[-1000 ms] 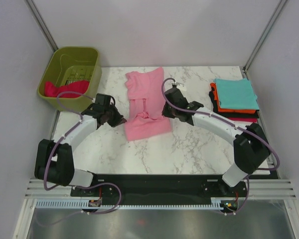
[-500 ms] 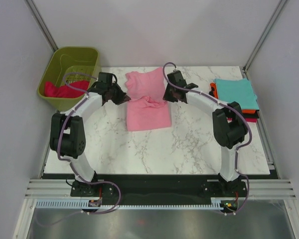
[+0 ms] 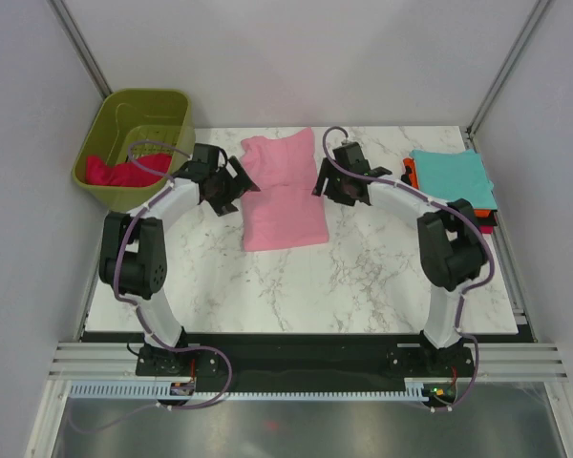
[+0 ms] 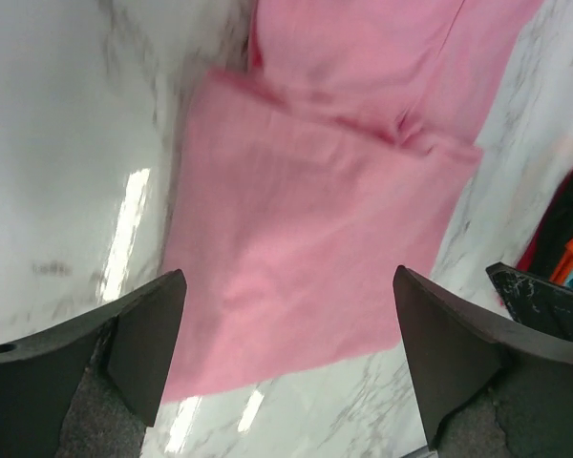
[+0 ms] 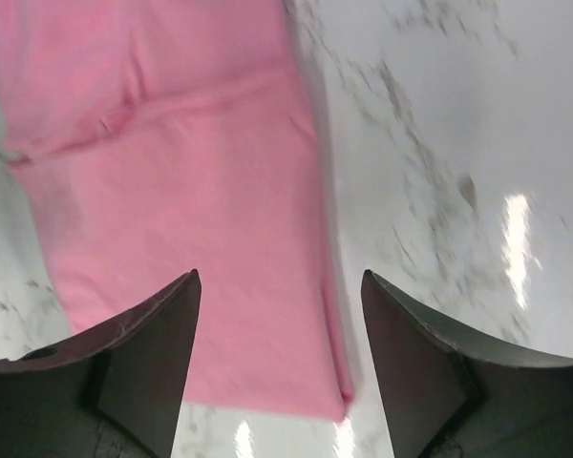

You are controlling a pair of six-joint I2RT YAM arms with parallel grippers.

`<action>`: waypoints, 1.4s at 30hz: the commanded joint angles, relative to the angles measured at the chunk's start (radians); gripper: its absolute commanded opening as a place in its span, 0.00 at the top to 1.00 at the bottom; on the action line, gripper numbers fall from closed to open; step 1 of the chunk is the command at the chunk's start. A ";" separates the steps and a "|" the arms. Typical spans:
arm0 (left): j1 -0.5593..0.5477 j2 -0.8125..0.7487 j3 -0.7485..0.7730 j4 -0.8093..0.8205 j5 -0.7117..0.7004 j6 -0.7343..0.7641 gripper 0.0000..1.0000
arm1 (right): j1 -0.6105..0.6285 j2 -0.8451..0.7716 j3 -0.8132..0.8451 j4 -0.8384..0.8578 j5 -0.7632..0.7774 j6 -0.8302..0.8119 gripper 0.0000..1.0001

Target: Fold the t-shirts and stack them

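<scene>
Far-left corner: green basket [image 3: 177, 114], on the table [image 3: 363, 286], w/ a red shirt [image 3: 113, 173] bunched in the bottom.

Next over, left gripper [image 3: 233, 188]: wide apart, nothing btwn the jaws, sitting at the left edge of the pink shirt [image 3: 285, 218], approx. level w/ its fold line. Left wrist cam agrees. The fingers [image 4: 145, 336] are spread to the frame's bottom corners, pink cloth shows in the gap beyond them, none of it pinched. Can't tell if the tips touch the table.

Pink shirt lies mid-table, toward the far side, long axis running near-to-far. The near part is a flat doubled-over rectangle. The far part sticks out past the fold as a narrower piece. Small wrinkle on the fold line at mid-width.

Right gripper [image 3: 327, 183]: just beside the shirt's right edge, opposite the left one, also spread wide and empty. Right wrist cam: fingers [image 5: 141, 355] apart, the shirt's right edge and near corner seen btwn them, bare marble to the right.

Far right: stack [image 3: 458, 191] of folded shirts at the table's right edge, well apart from the pink one. Teal shirt [image 3: 451, 177] on top, orange shirt [image 3: 409, 174] peeking out under it on the left, darker layers below. The right arm [image 3: 454, 239] covers the stack's near corner.
</scene>
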 commanded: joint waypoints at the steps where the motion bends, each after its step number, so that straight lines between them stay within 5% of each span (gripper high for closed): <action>1: -0.071 -0.189 -0.190 0.053 -0.064 0.045 0.04 | 0.019 -0.221 -0.212 0.026 0.011 -0.027 0.24; 10: -0.218 -0.342 -0.464 0.159 -0.167 0.022 0.18 | 0.029 -0.388 -0.541 0.182 -0.058 0.023 0.35; 33: -0.170 -0.406 -0.705 0.297 -0.160 -0.015 0.35 | 0.056 -0.227 -0.606 0.313 -0.075 0.065 0.56; 42: -0.145 -0.363 -0.724 0.377 -0.083 -0.020 0.50 | 0.058 -0.207 -0.607 0.348 -0.101 0.072 0.81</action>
